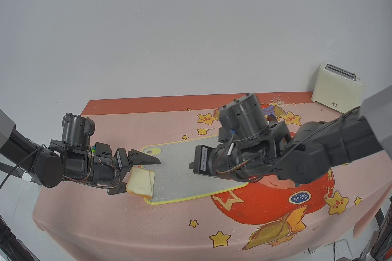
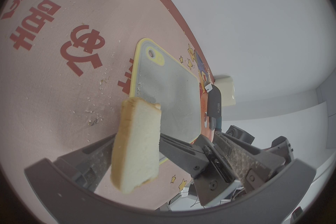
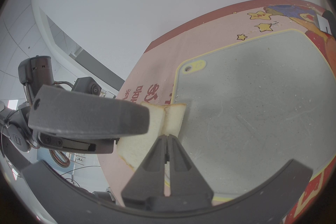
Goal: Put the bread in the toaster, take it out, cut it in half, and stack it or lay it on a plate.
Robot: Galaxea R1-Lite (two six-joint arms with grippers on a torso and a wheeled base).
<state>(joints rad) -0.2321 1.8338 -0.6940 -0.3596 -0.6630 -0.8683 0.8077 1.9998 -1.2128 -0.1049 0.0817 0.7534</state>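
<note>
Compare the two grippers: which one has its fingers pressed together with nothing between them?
The right gripper, by the cutting board: its fingers meet, empty. The left gripper has bread between its parted fingers.

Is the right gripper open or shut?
Shut: the right gripper has both fingers pressed together, nothing between them.

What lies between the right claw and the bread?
Between the right claw and the bread lies a bare stretch of the grey cutting board, seen in the head view.
</note>
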